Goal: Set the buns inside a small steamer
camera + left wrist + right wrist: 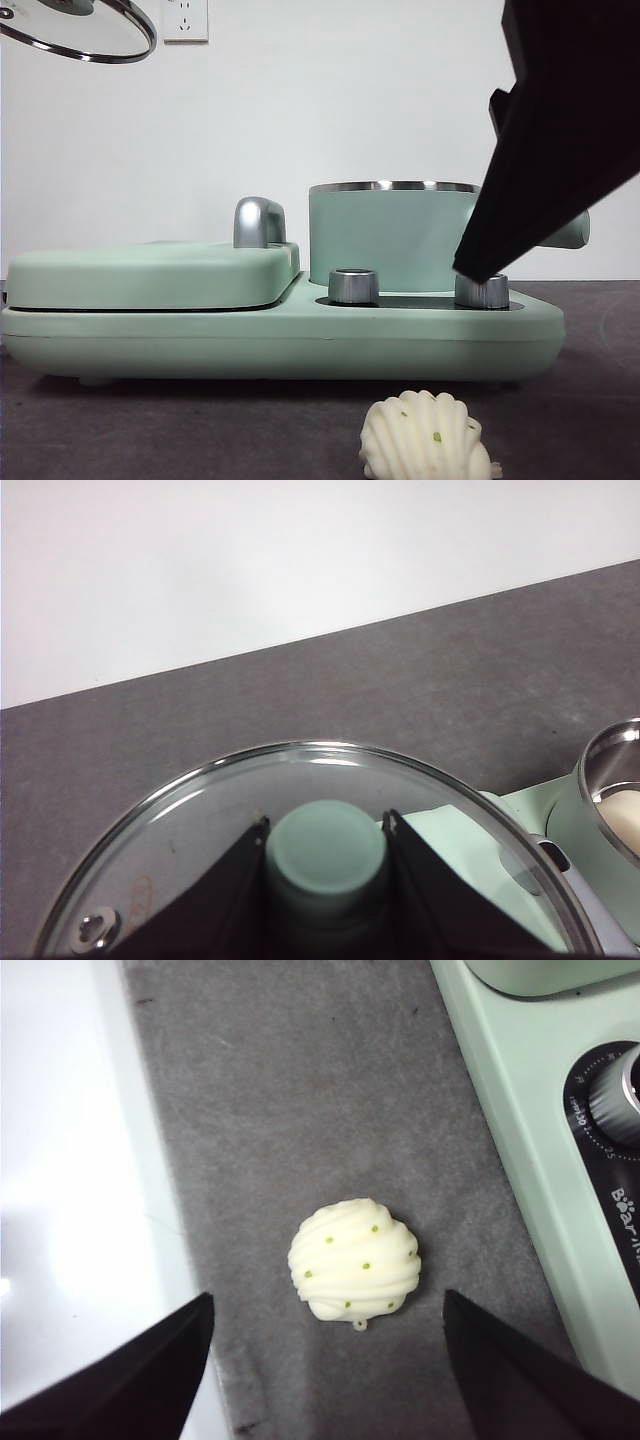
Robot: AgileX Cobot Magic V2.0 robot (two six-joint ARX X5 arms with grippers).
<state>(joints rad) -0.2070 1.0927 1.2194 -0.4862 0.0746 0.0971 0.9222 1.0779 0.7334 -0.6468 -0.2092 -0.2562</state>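
Observation:
The ridged, shell-like bun [425, 440] with green flecks lies on the dark mat in front of the appliance. My right gripper [328, 1300] hovers above this bun [355, 1260], open, one jaw on either side and clear of it; in the front view it is the big dark arm [480, 265]. The small steamer [390, 235] stands uncovered on the appliance. Its glass lid [75, 30] is raised at the upper left, where my left gripper [325, 830] is shut on the green knob [325, 855]. A smooth cream bun [622, 815] shows inside the steamer [605, 780].
The flat green grill plate [150, 275] with its chrome handle [258, 222] fills the appliance's left half. Two steel knobs [353, 285] sit in front of the steamer. The mat's edge and a white surface [70, 1210] lie beside the ridged bun.

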